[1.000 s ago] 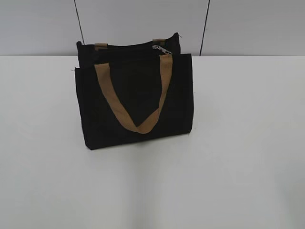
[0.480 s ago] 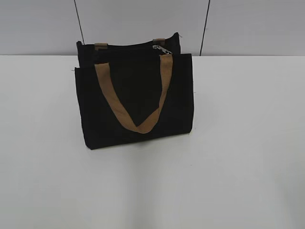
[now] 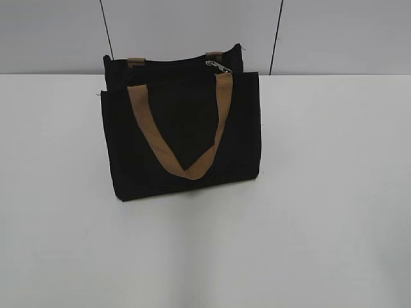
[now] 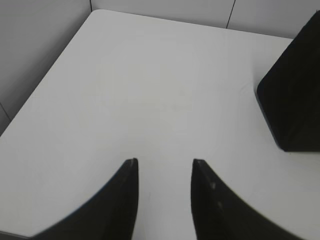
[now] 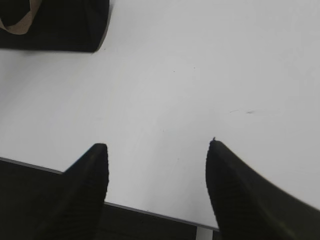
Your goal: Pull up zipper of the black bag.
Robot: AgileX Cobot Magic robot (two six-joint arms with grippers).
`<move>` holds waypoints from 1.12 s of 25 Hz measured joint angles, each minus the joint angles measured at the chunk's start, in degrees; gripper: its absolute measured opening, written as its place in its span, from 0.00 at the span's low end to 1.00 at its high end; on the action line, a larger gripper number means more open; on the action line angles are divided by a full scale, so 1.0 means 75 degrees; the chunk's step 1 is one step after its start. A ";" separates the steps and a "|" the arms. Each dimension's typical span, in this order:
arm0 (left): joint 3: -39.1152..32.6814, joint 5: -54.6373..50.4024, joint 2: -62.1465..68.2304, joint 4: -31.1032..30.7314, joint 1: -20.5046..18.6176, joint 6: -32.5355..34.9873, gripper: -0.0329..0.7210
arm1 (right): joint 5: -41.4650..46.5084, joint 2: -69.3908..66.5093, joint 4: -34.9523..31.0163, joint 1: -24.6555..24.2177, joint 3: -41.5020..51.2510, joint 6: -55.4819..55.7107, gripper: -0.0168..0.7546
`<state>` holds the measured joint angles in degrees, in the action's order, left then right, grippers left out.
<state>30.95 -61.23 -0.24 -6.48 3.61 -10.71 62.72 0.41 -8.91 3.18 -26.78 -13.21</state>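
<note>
Black bag (image 4: 295,90) beyond left tool (image 4: 162,167)

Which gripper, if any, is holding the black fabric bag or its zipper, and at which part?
Neither. The left gripper and right gripper both stand open over the bare white table, apart from the boxy black fabric bag.

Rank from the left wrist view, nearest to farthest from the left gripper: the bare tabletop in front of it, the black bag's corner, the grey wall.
1. Tabletop, directly ahead of the left gripper.
2. Black bag, off to the right.
3. Wall, beyond the table's far edge.
</note>
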 joint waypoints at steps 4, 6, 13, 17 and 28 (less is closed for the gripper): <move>0.0000 0.0000 0.0000 0.0000 0.0000 0.0000 0.40 | 0.0000 0.0000 0.0000 -0.0002 0.0000 0.0000 0.63; 0.0000 0.0000 0.0000 0.0000 0.0000 0.0000 0.40 | 0.0000 0.0000 -0.0007 -0.0002 0.0000 0.0000 0.63; 0.0000 0.0000 0.0000 0.0000 0.0000 0.0000 0.39 | 0.0000 0.0000 -0.0007 -0.0002 0.0000 0.0000 0.63; 0.0000 0.0000 0.0000 0.0000 0.0000 0.0000 0.39 | 0.0000 0.0000 -0.0007 -0.0002 0.0000 0.0000 0.63; 0.0000 0.0000 0.0000 0.0000 0.0000 0.0000 0.36 | 0.0000 0.0000 -0.0007 -0.0002 0.0000 0.0000 0.63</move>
<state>30.95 -61.23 -0.24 -6.48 3.61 -10.71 62.72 0.41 -8.96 3.16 -26.78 -13.21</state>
